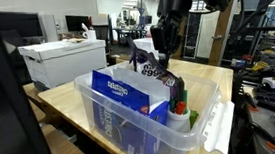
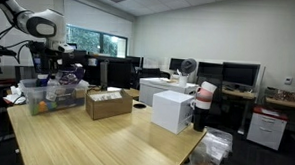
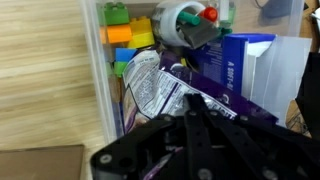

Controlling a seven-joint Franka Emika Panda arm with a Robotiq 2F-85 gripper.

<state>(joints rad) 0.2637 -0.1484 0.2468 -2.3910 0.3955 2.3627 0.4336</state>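
Wrist view: the gripper (image 3: 197,102) enters from the bottom edge with its jaws clenched on the purple edge of a crinkled silver-and-purple snack packet (image 3: 150,88). The packet is inside the clear plastic bin (image 3: 98,80), near the bin's middle. A blue carton (image 3: 250,65) stands upright in the bin, touching the packet on the side away from the visible bin wall. Beyond the packet, against the bin's wall, lies a cluster of green, yellow, orange and blue toy blocks (image 3: 125,35). Just beside the blocks sits a white cup holding markers, a green one and a red-capped one. The bin rests on a wooden table (image 3: 40,80). In an exterior view the packet (image 1: 146,61) is partly raised above the bin's rim (image 1: 205,106), hanging from the closed jaws beside the carton. Farther along the table from the bin, an open cardboard box (image 2: 109,104) stands just beside the bin. A white cabinet-like unit (image 2: 172,109) stands well apart from the bin, past the cardboard box.
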